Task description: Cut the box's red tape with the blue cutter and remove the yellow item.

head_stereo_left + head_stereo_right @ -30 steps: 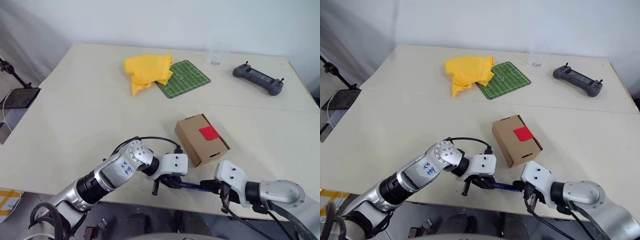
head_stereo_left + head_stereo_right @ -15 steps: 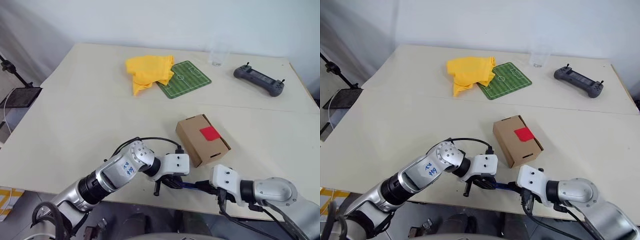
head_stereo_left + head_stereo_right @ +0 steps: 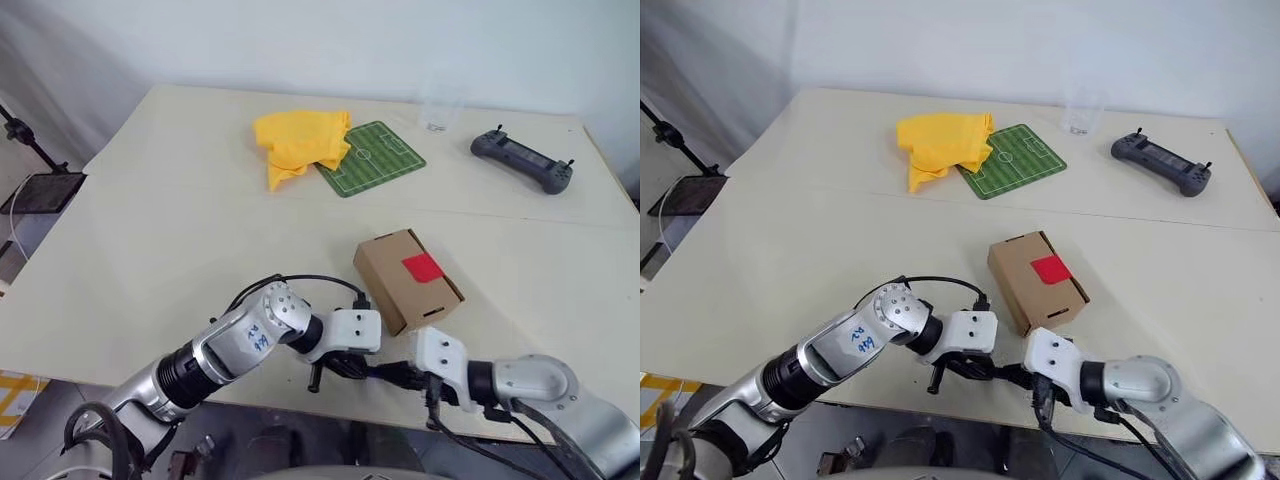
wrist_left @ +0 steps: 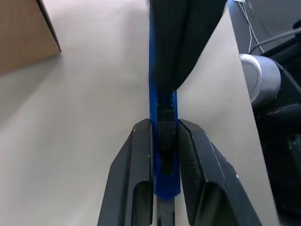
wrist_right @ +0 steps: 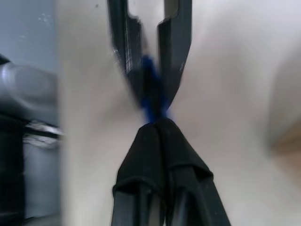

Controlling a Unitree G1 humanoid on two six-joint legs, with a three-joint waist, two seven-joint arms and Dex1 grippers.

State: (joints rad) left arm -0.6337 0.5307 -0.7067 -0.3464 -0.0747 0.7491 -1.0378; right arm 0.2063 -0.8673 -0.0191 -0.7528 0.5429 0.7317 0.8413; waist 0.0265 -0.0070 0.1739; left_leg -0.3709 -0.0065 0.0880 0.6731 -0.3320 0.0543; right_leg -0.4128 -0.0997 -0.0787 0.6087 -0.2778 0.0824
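At the desk's near edge our left gripper [image 4: 164, 141] pinches the blue cutter [image 4: 163, 117], and our right gripper [image 5: 157, 123] is pressed onto its other end. The box [image 3: 407, 279] sits just beyond. A careless handover could drop the cutter off the edge.

A pale beige table [image 3: 150, 230] is seen carrying a closed brown box [image 3: 407, 280] near its front edge, a crumpled yellow cloth [image 3: 295, 142] overlapping a green pitch-patterned mat [image 3: 378, 157] toward the back, a clear cup [image 3: 436, 104], and a dark grey controller [image 3: 522, 160] at the far right.
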